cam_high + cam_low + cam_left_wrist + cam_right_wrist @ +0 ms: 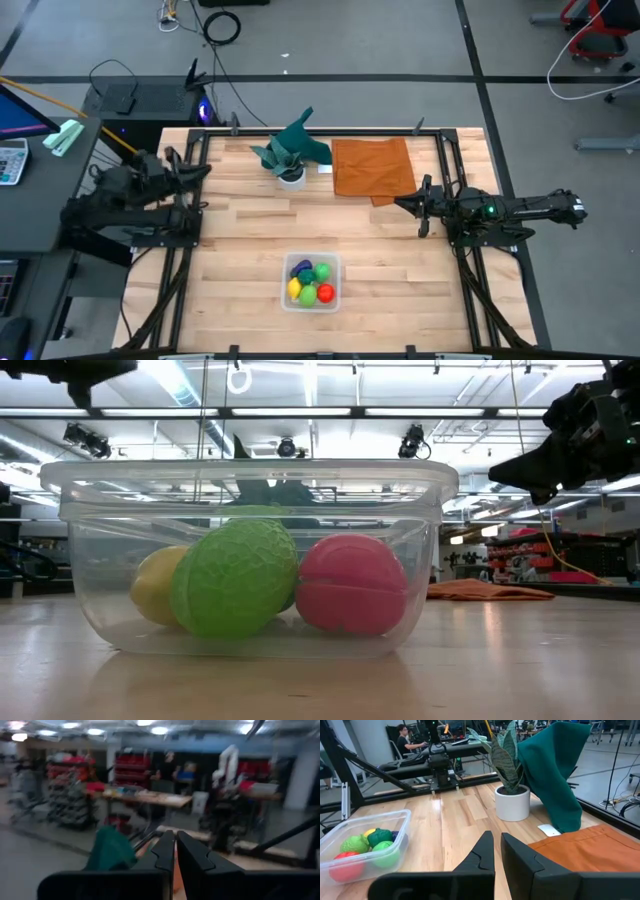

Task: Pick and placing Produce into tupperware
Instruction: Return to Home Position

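Observation:
The clear tupperware [311,281] stands on the table near its near edge, and also shows in the low view [250,560] and the right wrist view [362,845]. Inside lie the produce: red [326,293], yellow [294,290], light green [308,296], dark green [321,271] and a purple piece [301,266]. My left gripper [205,170] is raised at the table's left side, shut and holding nothing [175,851]. My right gripper [402,204] hovers at the right side, shut and holding nothing [497,851].
A teal-leaved plant in a white pot [291,175] with a teal cloth [303,140] stands near the far edge. An orange-brown cloth [372,167] lies beside it, just beyond my right gripper. Bare wood lies between the arms and around the box.

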Controlling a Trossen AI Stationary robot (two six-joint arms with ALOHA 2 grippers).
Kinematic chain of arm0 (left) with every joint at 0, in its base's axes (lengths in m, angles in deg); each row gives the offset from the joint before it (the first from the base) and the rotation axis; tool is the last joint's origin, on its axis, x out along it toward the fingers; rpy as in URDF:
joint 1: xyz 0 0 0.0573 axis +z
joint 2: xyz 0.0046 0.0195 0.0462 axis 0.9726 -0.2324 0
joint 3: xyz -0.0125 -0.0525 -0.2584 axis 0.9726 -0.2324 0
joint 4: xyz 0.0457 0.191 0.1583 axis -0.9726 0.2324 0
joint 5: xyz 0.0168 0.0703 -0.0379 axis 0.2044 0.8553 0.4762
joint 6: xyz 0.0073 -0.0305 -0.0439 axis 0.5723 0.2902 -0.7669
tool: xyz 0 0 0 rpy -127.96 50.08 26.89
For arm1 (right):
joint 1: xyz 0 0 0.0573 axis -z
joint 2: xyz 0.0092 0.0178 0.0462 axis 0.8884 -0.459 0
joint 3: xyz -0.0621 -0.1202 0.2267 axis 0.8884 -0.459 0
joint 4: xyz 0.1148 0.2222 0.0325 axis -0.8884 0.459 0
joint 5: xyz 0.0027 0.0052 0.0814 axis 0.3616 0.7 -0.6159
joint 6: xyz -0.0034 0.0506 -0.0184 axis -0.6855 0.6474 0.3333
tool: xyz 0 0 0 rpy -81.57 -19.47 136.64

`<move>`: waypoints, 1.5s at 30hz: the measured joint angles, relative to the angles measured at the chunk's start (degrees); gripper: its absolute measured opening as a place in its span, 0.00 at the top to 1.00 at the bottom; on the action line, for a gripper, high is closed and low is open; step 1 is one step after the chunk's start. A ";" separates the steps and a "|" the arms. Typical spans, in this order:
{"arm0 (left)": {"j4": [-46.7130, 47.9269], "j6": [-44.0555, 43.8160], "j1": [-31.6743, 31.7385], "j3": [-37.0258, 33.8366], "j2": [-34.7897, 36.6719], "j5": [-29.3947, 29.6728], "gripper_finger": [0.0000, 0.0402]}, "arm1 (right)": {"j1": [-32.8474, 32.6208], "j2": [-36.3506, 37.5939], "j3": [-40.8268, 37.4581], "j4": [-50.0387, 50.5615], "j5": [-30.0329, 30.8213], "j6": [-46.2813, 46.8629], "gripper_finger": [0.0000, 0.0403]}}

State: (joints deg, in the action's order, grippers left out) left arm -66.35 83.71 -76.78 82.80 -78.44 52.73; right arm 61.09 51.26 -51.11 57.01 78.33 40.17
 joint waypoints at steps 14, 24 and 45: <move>-31.69 -0.53 0.01 -22.19 0.02 -10.01 0.96 | 0.00 -0.46 0.04 0.02 -0.04 0.00 1.00; -35.52 -3.14 0.06 -29.18 -0.09 -13.49 0.97 | 0.00 -0.46 0.09 0.04 -0.10 0.00 1.00; -22.78 -7.73 0.06 -29.22 -0.13 -17.92 0.91 | 0.00 -0.46 0.13 0.06 -0.13 -0.02 1.00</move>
State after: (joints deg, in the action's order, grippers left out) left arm -89.13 75.98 -76.72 53.57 -78.57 34.81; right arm 61.09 50.80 -50.98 57.07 78.21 40.14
